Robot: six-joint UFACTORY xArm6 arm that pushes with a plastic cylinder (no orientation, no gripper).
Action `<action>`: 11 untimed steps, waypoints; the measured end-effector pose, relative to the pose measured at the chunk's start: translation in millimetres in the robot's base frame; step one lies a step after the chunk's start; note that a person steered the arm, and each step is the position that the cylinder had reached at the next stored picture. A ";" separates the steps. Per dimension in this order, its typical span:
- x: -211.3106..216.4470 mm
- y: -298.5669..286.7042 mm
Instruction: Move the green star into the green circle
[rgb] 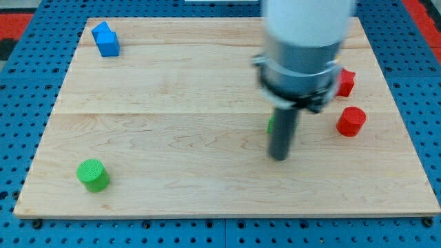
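Wooden board (172,103); my tip (279,158) beside green sliver (271,124).

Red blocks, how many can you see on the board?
2, both at the view's right: a red cylinder, and above it a red block partly hidden by the arm. More could be hidden there.

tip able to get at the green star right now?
Probably yes. My tip is right beside the green star, which is mostly hidden behind the rod, only a green sliver showing. Nothing visible stands between them; contact can't be confirmed.
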State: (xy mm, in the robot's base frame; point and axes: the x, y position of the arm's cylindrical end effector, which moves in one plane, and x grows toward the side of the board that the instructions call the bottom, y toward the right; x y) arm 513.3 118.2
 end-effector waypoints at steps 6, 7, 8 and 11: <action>12.3 -255.5; 21.3 -246.7; 25.7 -214.5; 79.5 -197.8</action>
